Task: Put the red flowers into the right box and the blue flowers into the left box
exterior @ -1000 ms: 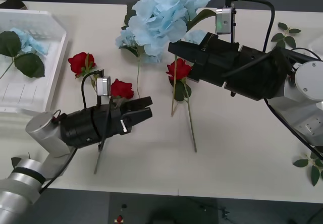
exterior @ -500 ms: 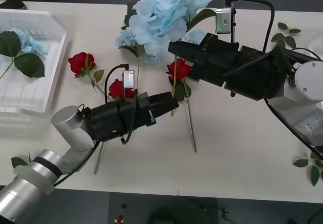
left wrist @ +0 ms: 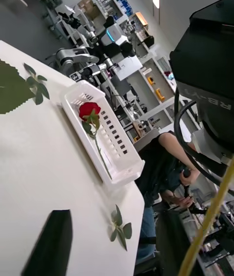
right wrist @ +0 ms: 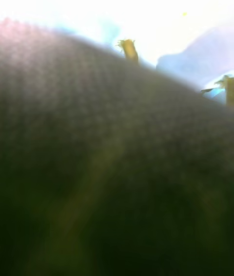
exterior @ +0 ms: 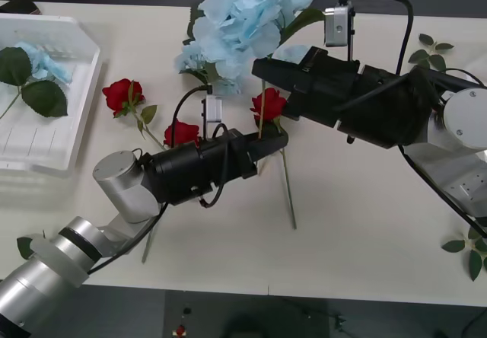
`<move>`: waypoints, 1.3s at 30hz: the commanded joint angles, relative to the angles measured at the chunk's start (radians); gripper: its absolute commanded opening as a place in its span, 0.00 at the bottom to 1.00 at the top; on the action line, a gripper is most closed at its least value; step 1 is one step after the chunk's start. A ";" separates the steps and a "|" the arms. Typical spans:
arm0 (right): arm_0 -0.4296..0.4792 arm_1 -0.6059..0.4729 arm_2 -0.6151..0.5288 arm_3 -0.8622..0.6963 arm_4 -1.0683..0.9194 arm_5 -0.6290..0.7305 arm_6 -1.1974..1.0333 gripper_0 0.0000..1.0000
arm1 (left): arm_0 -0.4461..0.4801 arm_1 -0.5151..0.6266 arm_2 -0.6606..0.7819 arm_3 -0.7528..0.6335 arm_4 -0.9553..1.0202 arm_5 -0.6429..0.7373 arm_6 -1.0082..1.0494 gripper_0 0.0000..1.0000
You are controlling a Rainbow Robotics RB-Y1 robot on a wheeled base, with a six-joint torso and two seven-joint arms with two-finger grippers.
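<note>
The right gripper (exterior: 262,70) lifts a blue hydrangea (exterior: 247,14) above the table; the left gripper (exterior: 275,141) noses at the hydrangea stem, fingers half open

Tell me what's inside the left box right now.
In the left box lies one blue flower with two broad green leaves, near its far end. The ribbed bottom nearer the robot looks bare.

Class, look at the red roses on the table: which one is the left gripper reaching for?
None of them. The rightmost rose is just below the right gripper's arm, but the left gripper is at the hydrangea's stem. The other two lie farther left.
</note>
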State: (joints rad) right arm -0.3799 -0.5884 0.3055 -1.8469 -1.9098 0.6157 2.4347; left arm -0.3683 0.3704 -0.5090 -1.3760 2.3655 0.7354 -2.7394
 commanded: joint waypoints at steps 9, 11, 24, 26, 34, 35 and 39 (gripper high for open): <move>-0.033 -0.001 -0.011 -0.034 0.005 -0.007 -0.040 0.26 | -0.015 0.013 0.006 -0.031 0.029 -0.034 0.034 0.00; -0.033 -0.001 -0.011 -0.034 0.006 -0.007 -0.045 0.72 | -0.015 0.013 0.004 -0.032 0.034 -0.037 0.034 0.00; -0.033 -0.001 -0.011 -0.034 0.005 -0.010 -0.074 1.00 | -0.014 0.113 0.109 -0.052 0.156 -0.004 0.034 0.00; -0.033 -0.001 -0.011 -0.034 0.005 -0.010 -0.077 1.00 | -0.014 0.147 0.145 -0.057 0.155 0.009 0.034 0.00; -0.033 -0.004 -0.011 -0.028 0.018 -0.025 -0.103 1.00 | -0.015 0.255 0.368 -0.072 -0.078 0.053 0.034 0.00; -0.033 -0.005 -0.011 -0.021 0.021 -0.025 -0.131 1.00 | -0.015 0.269 0.405 -0.071 -0.129 0.070 0.034 0.00; -0.034 -0.028 -0.009 -0.009 0.107 -0.025 -0.281 1.00 | -0.015 0.318 0.555 -0.052 -0.341 0.145 0.034 0.00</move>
State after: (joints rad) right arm -0.3842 -0.5893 0.3054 -1.8456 -1.8504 0.5915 2.2794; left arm -0.3683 0.6421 -0.0256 -1.4146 2.1008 0.8401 -2.7393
